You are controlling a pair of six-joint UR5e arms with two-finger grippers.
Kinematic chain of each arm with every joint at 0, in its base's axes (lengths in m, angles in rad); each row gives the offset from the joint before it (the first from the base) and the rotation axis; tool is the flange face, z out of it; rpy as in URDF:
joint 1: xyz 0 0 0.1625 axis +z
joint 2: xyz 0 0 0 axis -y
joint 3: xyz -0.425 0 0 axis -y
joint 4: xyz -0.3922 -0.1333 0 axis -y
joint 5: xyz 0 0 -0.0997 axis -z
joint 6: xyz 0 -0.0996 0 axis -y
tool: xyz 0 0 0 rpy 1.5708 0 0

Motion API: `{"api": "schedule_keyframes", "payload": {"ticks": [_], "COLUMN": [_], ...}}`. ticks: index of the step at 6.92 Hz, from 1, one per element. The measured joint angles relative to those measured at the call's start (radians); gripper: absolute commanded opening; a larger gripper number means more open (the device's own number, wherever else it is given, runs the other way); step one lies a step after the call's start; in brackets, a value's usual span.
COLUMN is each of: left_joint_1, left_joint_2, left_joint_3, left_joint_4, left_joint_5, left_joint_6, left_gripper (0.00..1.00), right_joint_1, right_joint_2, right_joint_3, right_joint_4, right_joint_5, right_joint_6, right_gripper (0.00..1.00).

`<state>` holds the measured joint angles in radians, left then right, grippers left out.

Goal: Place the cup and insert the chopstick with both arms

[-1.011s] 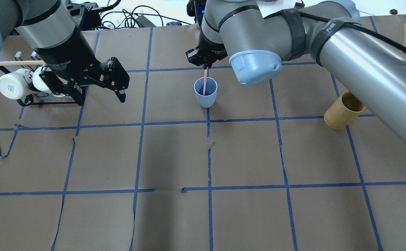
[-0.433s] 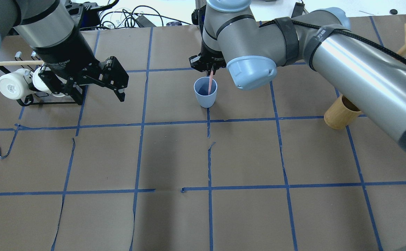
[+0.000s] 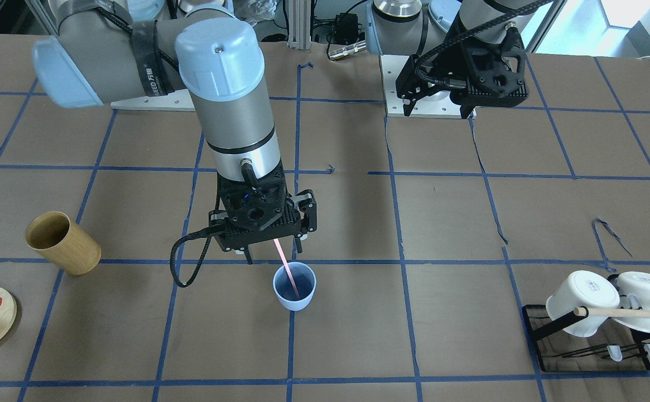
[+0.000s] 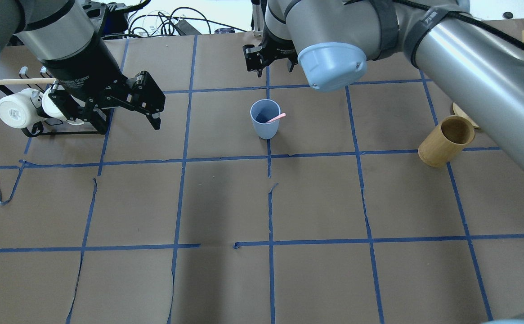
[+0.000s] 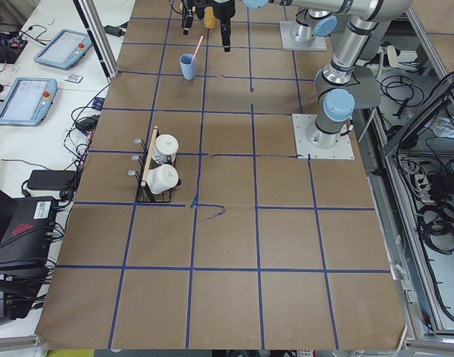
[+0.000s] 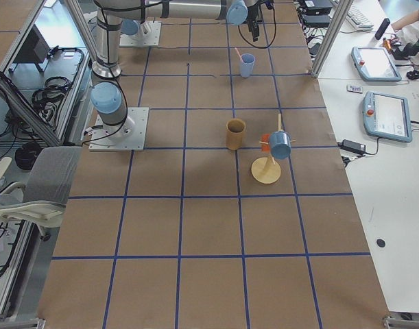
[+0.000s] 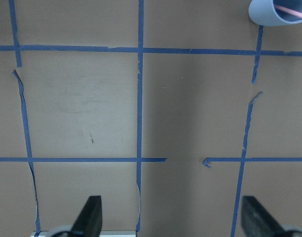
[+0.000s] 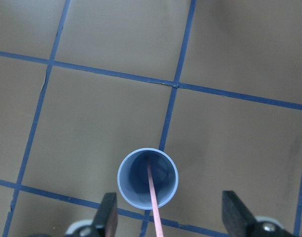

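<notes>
The pale blue cup (image 4: 265, 120) stands upright on the brown paper near the table's middle; it also shows in the front view (image 3: 294, 290) and the right wrist view (image 8: 147, 178). The pink chopstick (image 4: 276, 118) stands in the cup and leans on its rim, also seen in the front view (image 3: 285, 267) and the right wrist view (image 8: 153, 203). My right gripper (image 4: 268, 63) is open above the cup, its fingers (image 8: 107, 216) wide apart and clear of the stick. My left gripper (image 4: 156, 114) is open and empty, off to the cup's left.
A black rack (image 4: 64, 130) with two white mugs (image 4: 14, 110) and a wooden rod (image 4: 23, 82) sits behind my left gripper. A tan wooden cup (image 4: 446, 141) stands on the right. A wooden stand (image 6: 267, 170) holding a blue mug is beyond it.
My right gripper has let go of the pink chopstick and risen away from the cup. The stick has tipped over to lean on the rim. The left arm has barely moved.
</notes>
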<state>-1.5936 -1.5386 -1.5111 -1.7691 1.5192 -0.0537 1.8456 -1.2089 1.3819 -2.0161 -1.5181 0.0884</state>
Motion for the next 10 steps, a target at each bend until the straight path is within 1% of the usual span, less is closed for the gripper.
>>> {"api": "schedule_keyframes", "payload": {"ticks": [2, 3, 4, 5, 6, 7, 10], "left_joint_1": [0.001, 0.001, 0.001, 0.002, 0.002, 0.002, 0.002], "left_joint_2": [0.000, 0.000, 0.000, 0.000, 0.000, 0.000, 0.000], "left_joint_3": [0.002, 0.003, 0.003, 0.003, 0.003, 0.003, 0.003], "left_joint_4": [-0.001, -0.001, -0.001, -0.001, -0.001, -0.001, -0.001], "left_joint_5": [0.001, 0.001, 0.002, 0.002, 0.002, 0.001, 0.002], "left_joint_6": [0.000, 0.000, 0.000, 0.000, 0.000, 0.000, 0.000], "left_gripper": [1.00, 1.00, 1.00, 1.00, 1.00, 1.00, 1.00], "right_joint_1": [-0.112, -0.160, -0.193, -0.212, -0.224, -0.232, -0.249], "right_joint_2": [-0.050, -0.101, -0.169, -0.245, -0.297, -0.320, -0.340], "right_joint_3": [-0.008, 0.018, 0.070, 0.134, 0.179, 0.198, 0.208], "right_joint_4": [0.178, 0.228, 0.249, 0.258, 0.260, 0.256, 0.257], "right_joint_5": [-0.007, -0.020, -0.035, -0.045, -0.047, -0.046, -0.053], "right_joint_6": [-0.092, -0.175, -0.231, -0.254, -0.258, -0.254, -0.219], "right_gripper": [0.81, 0.82, 0.84, 0.93, 0.96, 1.00, 1.00]}}
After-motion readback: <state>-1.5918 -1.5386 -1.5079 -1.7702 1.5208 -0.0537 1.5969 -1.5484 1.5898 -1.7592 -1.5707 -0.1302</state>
